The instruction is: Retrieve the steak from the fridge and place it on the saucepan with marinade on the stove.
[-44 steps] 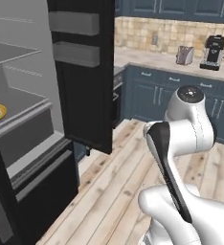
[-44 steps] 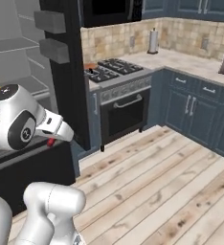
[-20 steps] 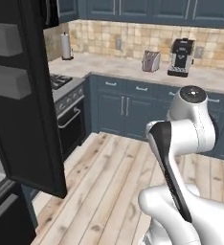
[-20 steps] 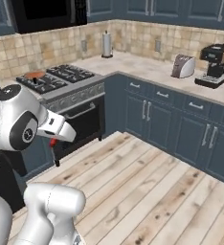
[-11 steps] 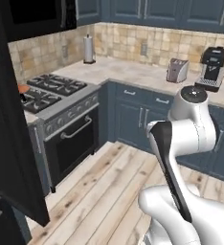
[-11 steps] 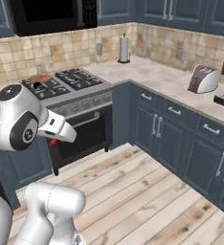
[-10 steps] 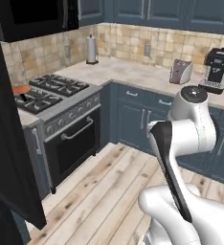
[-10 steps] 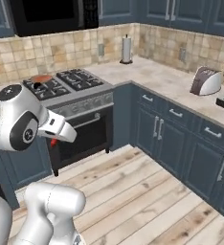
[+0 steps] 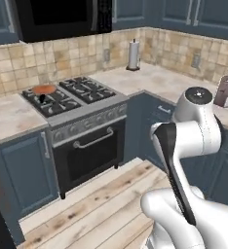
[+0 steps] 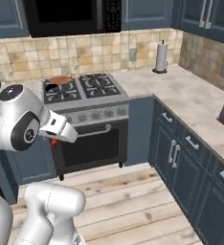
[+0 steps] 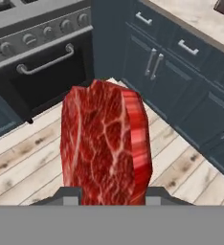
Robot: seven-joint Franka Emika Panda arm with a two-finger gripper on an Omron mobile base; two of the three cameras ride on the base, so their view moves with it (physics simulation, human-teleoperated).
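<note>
Gripper (image 11: pixel 106 196) closed on the steak (image 11: pixel 106 148), meat held upright above the wooden floor (image 11: pixel 32 162), facing the stove (image 9: pixel 77 114), saucepan with marinade (image 9: pixel 44 90) on its back left burner, paper towel roll (image 9: pixel 133 55) on the counter (image 9: pixel 157 82)

Steak (image 11: pixel 106 143): dark-red, white-marbled slab, upright on edge, seen close in hand view w/ wood floor behind. Saucepan (image 9: pixel 44 90): small shallow round pan, orange-brown surface, short black handle, on stove's back-left burner. Stove (image 9: pixel 79 116): steel gas range, black grates, front knob row, oven bar handle, door closed
</note>
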